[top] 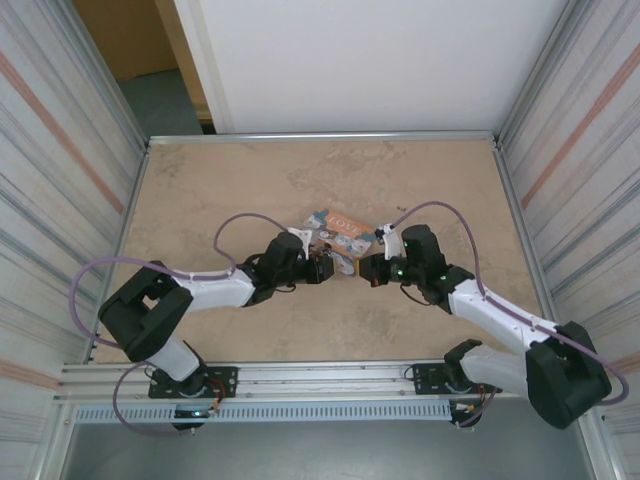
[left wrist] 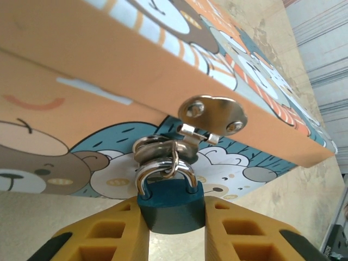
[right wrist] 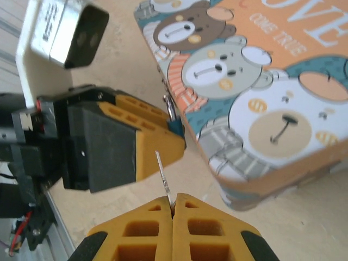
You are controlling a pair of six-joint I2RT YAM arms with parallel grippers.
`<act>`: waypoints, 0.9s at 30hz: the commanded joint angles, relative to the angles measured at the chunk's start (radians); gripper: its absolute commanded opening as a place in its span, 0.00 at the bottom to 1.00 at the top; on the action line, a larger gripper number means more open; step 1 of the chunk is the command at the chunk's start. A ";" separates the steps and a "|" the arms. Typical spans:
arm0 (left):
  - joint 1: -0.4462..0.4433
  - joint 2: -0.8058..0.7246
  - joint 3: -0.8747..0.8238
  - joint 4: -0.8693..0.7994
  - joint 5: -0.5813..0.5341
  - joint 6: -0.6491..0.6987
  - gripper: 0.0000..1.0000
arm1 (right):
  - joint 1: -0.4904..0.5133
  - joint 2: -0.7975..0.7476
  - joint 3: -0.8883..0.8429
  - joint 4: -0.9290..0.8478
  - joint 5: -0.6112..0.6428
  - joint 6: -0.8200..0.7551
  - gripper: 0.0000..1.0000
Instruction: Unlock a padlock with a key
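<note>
The left gripper [left wrist: 173,220] is narrowed onto the small dark blue padlock [left wrist: 169,201]. Its two ribbed yellow fingers [left wrist: 106,236] press the block's sides, so the body is pinched and held. The padlock's pale metal shackle [left wrist: 142,182] rises out of that grip, closed, and threads through the shiny loop and ring [left wrist: 160,151] under the round silver hasp plate [left wrist: 213,113]. The plate is screwed to the front edge of the orange-and-teal box printed with cartoon bears [left wrist: 81,65]. The padlock therefore hangs at the box's front face, near the middle of the marbled beige tabletop [top: 200,190].

The right gripper [right wrist: 173,204] is fully closed on the thin silver key [right wrist: 162,173]. A slim blade sticks out from between its fingertips, pointing toward the left gripper's yellow finger and the sliver of blue beside the box. Blade and padlock are near but apart.

The keyhole cannot be seen, and the left fingers may partly cover it. As it stands, the blade seems aimed at the finger's flank rather than the lock's underside, so a straight push would likely jam against rubber. The key is held by a narrow pinch and could pivot or slip if its tip catches off-centre. The padlock is linked loosely to the box, so a hard thrust could twist it in the grip or shove the box away.
</note>
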 commanded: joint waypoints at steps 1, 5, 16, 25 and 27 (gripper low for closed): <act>-0.011 -0.024 0.047 -0.038 0.030 -0.035 0.27 | 0.017 -0.063 -0.033 -0.068 0.053 -0.043 0.00; -0.010 0.005 0.062 -0.036 0.053 -0.087 0.26 | 0.064 -0.124 -0.073 -0.099 0.124 -0.071 0.00; -0.022 0.054 0.101 -0.030 0.081 -0.197 0.26 | 0.262 -0.173 -0.233 0.107 0.369 -0.025 0.00; -0.035 0.071 0.120 -0.039 0.079 -0.267 0.23 | 0.360 -0.099 -0.257 0.227 0.542 -0.001 0.00; -0.036 0.072 0.119 -0.038 0.079 -0.276 0.23 | 0.369 -0.063 -0.262 0.258 0.556 0.005 0.00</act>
